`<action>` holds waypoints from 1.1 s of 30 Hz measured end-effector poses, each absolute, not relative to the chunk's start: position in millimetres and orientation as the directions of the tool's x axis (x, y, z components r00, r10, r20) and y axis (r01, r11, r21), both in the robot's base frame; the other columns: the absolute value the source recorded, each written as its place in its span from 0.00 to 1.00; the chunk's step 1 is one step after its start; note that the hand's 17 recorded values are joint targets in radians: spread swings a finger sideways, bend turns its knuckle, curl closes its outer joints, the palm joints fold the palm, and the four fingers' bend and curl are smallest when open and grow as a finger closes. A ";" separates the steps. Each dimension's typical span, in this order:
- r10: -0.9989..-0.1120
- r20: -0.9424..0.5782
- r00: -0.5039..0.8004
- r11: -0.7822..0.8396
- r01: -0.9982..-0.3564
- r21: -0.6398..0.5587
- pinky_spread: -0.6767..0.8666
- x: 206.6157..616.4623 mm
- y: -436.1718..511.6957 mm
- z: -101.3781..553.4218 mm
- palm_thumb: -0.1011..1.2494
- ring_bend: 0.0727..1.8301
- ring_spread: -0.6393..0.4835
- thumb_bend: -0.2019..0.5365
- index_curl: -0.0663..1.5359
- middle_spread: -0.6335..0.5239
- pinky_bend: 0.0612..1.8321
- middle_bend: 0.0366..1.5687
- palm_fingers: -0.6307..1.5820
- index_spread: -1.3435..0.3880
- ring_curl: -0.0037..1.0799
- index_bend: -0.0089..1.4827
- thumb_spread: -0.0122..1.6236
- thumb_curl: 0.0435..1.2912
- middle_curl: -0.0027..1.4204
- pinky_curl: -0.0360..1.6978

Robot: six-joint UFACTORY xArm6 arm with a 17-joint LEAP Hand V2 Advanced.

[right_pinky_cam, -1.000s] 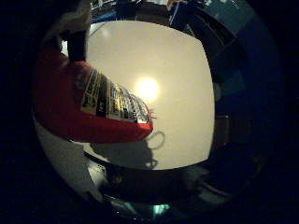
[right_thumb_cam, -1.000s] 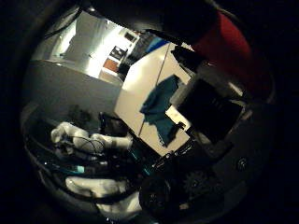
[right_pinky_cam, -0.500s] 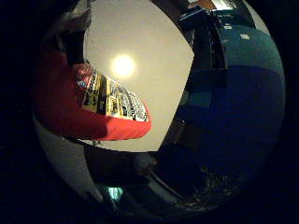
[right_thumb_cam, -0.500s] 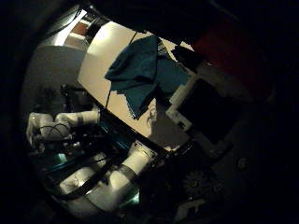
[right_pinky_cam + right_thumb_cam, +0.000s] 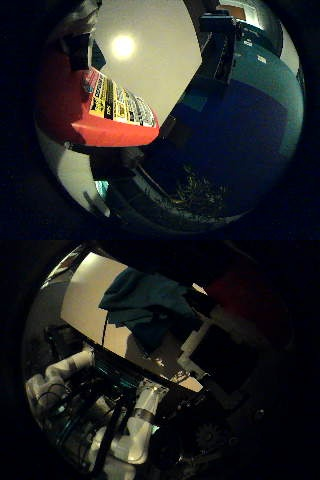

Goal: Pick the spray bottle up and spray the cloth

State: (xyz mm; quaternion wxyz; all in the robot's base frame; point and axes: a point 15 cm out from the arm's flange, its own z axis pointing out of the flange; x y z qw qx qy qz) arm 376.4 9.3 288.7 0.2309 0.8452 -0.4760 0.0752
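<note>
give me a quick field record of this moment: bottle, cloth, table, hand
bottle: red spray bottle with a yellow and black label, close against the palm
cloth: teal cloth lying crumpled on the table, apart from the bottle
table: pale tabletop, bright light spot on it
hand: right hand, white and black parts beside the bottle; grip not readable
task state: bottle appears lifted off the table; no spray visible

Spray bottle (image 5: 95, 112) close against the palm, above the table (image 5: 155, 65), cloth (image 5: 147, 302) lying on the table
</note>
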 end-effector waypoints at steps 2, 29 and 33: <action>-0.764 0.349 0.543 -0.441 -0.834 0.332 0.30 376.4 13.6 283.3 0.84 0.79 0.42 0.25 0.46 0.49 0.59 0.87 0.83 0.68 0.57 0.81 0.56 0.58 0.43 0.60; -0.823 0.276 0.497 -0.453 -0.866 0.212 0.30 401.0 55.6 325.4 0.84 0.79 0.42 0.25 0.46 0.49 0.58 0.88 0.83 0.68 0.57 0.81 0.58 0.56 0.43 0.60; -0.844 0.194 0.501 -0.480 -0.865 0.147 0.30 400.9 91.7 342.5 0.84 0.79 0.42 0.25 0.46 0.49 0.58 0.88 0.83 0.68 0.57 0.81 0.58 0.57 0.43 0.60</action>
